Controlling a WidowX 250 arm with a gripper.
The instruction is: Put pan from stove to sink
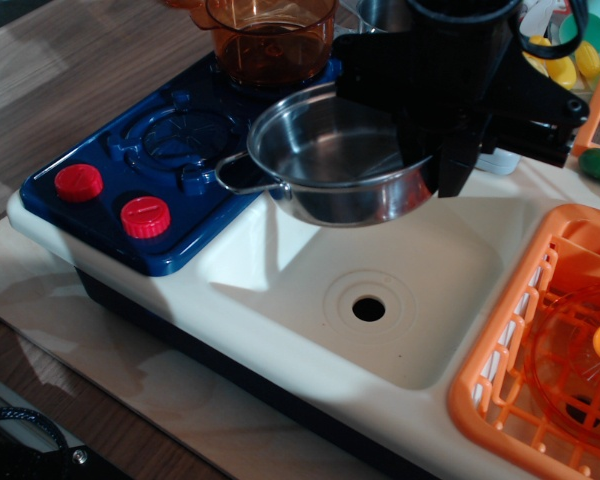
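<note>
The pan (325, 160), a shiny steel round pot with a wire loop handle on its left, hangs in the air over the back left part of the cream-white sink (280, 290). My black gripper (435, 165) is shut on the pan's right rim and holds it level above the basin. The round drain hole (368, 308) lies below and a little to the front of the pan. The dark blue stove (170, 160) with two red knobs (145, 216) sits at the left, its front burner bare.
A translucent orange-brown pot (270, 35) stands on the stove's back burner. An orange dish rack (550, 350) fills the right side. Yellow and green toy items (570, 60) lie at the back right. Wooden table surface (50, 70) lies to the left.
</note>
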